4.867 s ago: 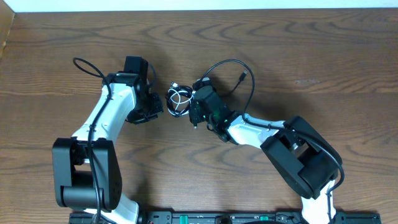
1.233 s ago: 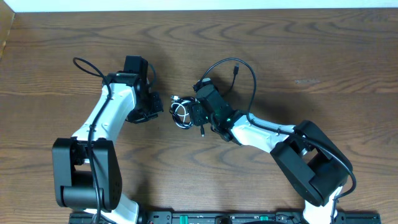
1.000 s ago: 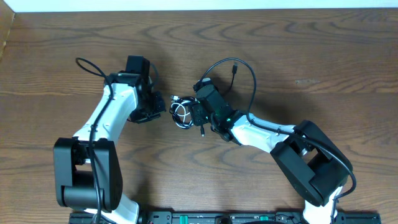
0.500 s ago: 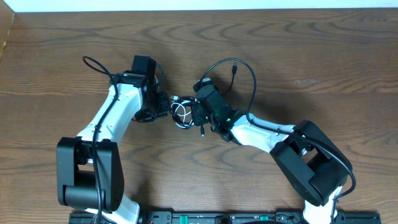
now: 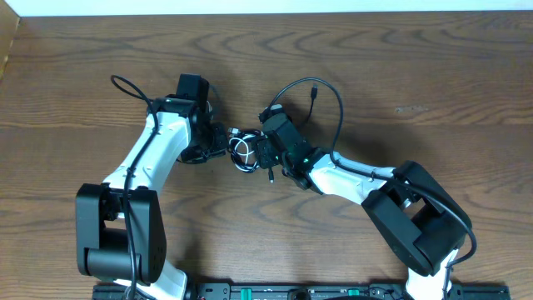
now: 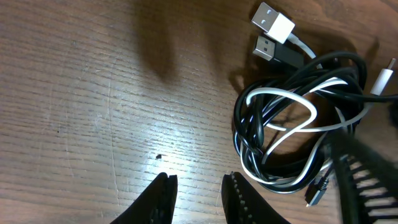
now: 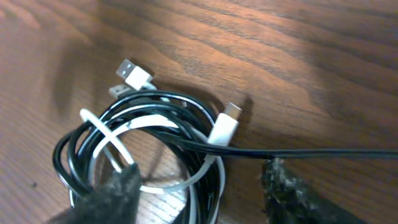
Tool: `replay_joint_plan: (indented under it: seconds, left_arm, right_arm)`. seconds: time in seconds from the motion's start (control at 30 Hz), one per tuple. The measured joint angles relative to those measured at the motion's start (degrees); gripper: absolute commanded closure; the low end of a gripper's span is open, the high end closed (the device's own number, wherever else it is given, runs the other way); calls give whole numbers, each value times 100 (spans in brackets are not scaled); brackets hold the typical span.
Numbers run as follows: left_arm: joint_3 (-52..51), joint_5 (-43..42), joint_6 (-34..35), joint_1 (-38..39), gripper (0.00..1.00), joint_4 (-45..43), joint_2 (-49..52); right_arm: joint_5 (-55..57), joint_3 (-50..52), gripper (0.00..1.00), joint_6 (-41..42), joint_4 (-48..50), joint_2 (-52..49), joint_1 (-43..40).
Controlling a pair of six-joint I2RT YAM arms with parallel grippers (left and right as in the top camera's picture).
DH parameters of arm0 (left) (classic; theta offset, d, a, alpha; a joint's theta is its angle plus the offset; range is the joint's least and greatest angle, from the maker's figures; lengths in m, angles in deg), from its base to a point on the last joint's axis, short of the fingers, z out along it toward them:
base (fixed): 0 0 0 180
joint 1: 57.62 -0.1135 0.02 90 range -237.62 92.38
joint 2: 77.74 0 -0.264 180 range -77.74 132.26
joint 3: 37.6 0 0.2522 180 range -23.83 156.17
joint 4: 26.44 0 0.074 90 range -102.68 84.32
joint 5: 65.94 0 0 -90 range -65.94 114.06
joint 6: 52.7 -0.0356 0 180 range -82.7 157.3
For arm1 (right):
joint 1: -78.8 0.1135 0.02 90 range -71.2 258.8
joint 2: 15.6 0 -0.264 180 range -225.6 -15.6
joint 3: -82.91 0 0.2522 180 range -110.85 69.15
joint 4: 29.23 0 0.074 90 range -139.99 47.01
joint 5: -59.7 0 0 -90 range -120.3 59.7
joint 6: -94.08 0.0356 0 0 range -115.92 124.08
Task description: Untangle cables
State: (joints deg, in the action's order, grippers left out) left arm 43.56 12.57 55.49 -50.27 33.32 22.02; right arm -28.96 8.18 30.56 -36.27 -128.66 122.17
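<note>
status: untangling not yet achieved. the black cable (image 6: 244,134) and the white cable (image 6: 277,93) lie wound together in one tight coil (image 5: 243,150) on the tabletop (image 6: 93,93), with white loops threaded through and under the black turns. neither cable is drawn clear of the coil.

partial findings: at the coil's outer edge two flat plugs lie side by side and free, the white plug (image 6: 273,18) and the black plug (image 6: 272,47). a small white plug (image 7: 225,126) rests on the coil's rim. one black strand (image 7: 311,152) runs straight out of the coil, past the right claw (image 7: 199,175); its far end is not visible from the wrist.

left claw (image 6: 199,198): just beside the coil, fingers a narrow gap apart, nothing between them, clear of the cables. right claw: directly over the coil, fingers spread wide, one finger overlapping the turns; no grip evident.

assessment: essentially all the work is left. the free plug ends look the sensible starting point, each to be drawn back through the loops.
</note>
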Motion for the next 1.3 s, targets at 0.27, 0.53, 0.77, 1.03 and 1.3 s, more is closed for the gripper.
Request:
replay_joint_plan:
  seconds: [0.27, 0.53, 0.77, 1.03, 1.3]
  left_arm:
    - [0, 0, 0, 0, 71, -2, 0]
    - [0, 0, 0, 0, 70, -2, 0]
    - [0, 0, 0, 0, 71, -2, 0]
    - [0, 0, -2, 0, 70, -2, 0]
    - [0, 177, -15, 0, 92, 2, 0]
  right_arm:
    - [798, 0, 2, 1075, 212, 0, -87]
    - [1012, 0, 16, 1578, -199, 0, -188]
    - [981, 0, 58, 1523, -273, -2, -125]
    - [767, 0, 71, 1475, -264, -2, -114]
    - [566, 0, 99, 1320, -275, -2, -63]
